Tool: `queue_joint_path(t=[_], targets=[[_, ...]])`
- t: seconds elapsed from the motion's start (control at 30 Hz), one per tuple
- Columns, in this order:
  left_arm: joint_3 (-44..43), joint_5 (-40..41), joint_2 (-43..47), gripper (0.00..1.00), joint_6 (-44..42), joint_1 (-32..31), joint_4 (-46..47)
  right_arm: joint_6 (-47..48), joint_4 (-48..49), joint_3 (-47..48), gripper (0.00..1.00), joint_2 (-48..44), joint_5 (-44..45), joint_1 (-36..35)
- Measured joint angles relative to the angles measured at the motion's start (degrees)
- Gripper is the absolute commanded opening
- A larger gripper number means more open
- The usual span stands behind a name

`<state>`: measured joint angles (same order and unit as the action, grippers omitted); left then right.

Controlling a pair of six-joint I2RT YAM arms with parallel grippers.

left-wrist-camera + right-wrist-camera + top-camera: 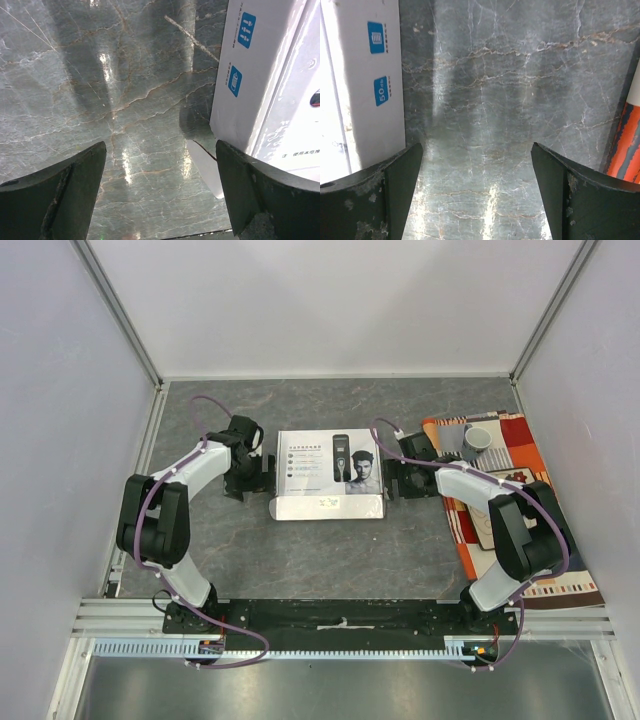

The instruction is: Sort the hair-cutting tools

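Note:
The hair-cutting tools are out of view; only a printed clipper shows on the lid of the closed white box (330, 475) in the middle of the table. My left gripper (262, 478) is open and empty just off the box's left side. In the left wrist view (160, 192) the box wall (250, 75) with blue icons stands by the right finger (260, 195). My right gripper (395, 480) is open and empty just off the box's right side. In the right wrist view (477, 192) the box wall (370, 90) stands by the left finger (380, 195).
A grey cup (477, 439) stands on a red, orange and white patterned cloth (510, 500) at the right; the cloth's edge shows in the right wrist view (627, 150). A white flap (207, 167) sticks out at the box's lower corner. White walls enclose the marbled grey table (320, 550).

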<state>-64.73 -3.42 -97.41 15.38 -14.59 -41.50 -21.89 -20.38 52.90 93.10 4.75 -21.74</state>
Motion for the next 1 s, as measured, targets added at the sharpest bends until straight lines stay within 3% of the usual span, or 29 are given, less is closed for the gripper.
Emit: queue_joint_path(t=[1.0], targets=[[1.77, -6.62, 0.07, 0.95, 0.0, 1.03, -1.66, -0.63, -4.11, 0.07, 0.98, -0.02, -4.59, -0.26]])
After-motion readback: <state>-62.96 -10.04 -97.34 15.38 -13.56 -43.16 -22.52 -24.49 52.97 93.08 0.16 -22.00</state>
